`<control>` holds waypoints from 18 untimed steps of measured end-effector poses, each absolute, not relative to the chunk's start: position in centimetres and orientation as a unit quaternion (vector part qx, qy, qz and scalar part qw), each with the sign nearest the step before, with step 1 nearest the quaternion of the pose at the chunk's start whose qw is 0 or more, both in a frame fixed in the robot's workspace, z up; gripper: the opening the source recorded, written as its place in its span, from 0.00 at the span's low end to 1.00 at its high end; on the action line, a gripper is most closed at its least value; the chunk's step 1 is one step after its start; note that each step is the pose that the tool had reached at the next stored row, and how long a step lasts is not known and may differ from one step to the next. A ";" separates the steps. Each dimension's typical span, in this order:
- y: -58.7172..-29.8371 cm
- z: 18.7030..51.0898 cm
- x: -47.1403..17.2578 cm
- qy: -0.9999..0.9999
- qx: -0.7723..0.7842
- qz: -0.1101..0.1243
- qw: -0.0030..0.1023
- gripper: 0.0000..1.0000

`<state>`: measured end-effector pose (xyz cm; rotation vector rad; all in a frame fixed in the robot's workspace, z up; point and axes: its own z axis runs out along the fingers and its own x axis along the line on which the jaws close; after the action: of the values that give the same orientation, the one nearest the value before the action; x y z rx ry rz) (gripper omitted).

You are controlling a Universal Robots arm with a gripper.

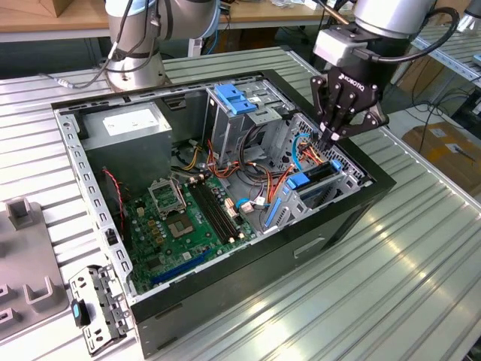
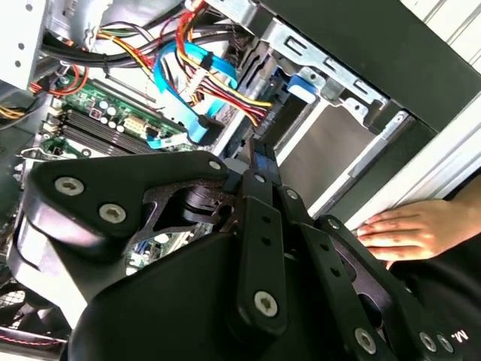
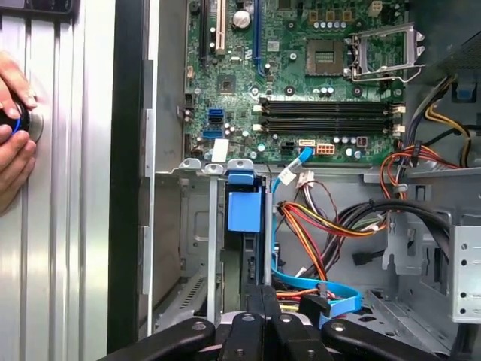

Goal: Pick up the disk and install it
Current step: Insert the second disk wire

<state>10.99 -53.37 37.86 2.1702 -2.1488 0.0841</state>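
Note:
The disk [image 1: 314,177], a dark drive with bright blue rails, stands on edge inside the drive bay at the exterior view's right end of the open computer case [image 1: 90,173]. In the first wrist view the disk [image 3: 245,212] runs from its blue end tab toward my fingers. My gripper [image 1: 331,138] hangs straight over the bay. Its fingers are drawn together to a point, shut, above the disk. In the second wrist view, a sliver of blue shows at the gripper's [image 2: 260,159] tips. I cannot tell whether they pinch the rail, or touch it at all.
A person's hand [image 3: 11,128] rests on the ribbed table beside the case, seen too in the second wrist view [image 2: 406,229]. Orange, yellow and blue cables [image 1: 301,154] crowd the bay. Also in view: a blue-handled grey cage [image 1: 234,98], the motherboard [image 1: 188,218], a perforated bracket [image 1: 94,308] and another arm's base [image 1: 135,53].

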 end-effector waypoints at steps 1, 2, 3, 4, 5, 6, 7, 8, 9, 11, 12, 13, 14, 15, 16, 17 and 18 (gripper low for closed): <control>-53.0 38.0 11.0 -0.703 0.710 0.027 0.044 0.11; -52.6 38.1 11.0 -0.703 0.710 0.027 0.044 0.11; -52.3 38.1 11.0 -0.703 0.710 0.026 0.043 0.11; -51.9 38.1 11.1 -0.703 0.710 0.026 0.043 0.11; -51.7 38.1 11.1 -0.703 0.710 0.026 0.043 0.11; -51.5 38.1 11.1 -0.703 0.710 0.026 0.043 0.11; -51.2 38.2 11.1 -0.703 0.710 0.025 0.043 0.11; -51.0 38.2 11.1 -0.703 0.710 0.025 0.043 0.11; -50.8 38.3 11.2 -0.703 0.710 0.025 0.043 0.11; -50.5 38.7 11.2 -0.703 0.710 0.025 0.043 0.11; -50.4 39.0 11.3 -0.703 0.710 0.025 0.043 0.11; -50.1 39.3 11.3 -0.703 0.710 0.025 0.043 0.11; -49.7 39.3 11.4 -0.703 0.710 0.026 0.043 0.11; -49.4 39.0 11.4 -0.703 0.710 0.026 0.044 0.11; -49.0 38.8 11.4 -0.703 0.710 0.027 0.045 0.11; -48.7 38.5 11.4 -0.703 0.710 0.028 0.046 0.11; -48.6 38.5 11.4 -0.702 0.709 0.032 0.049 0.11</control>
<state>11.37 -48.61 38.50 2.1612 -2.1398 0.0970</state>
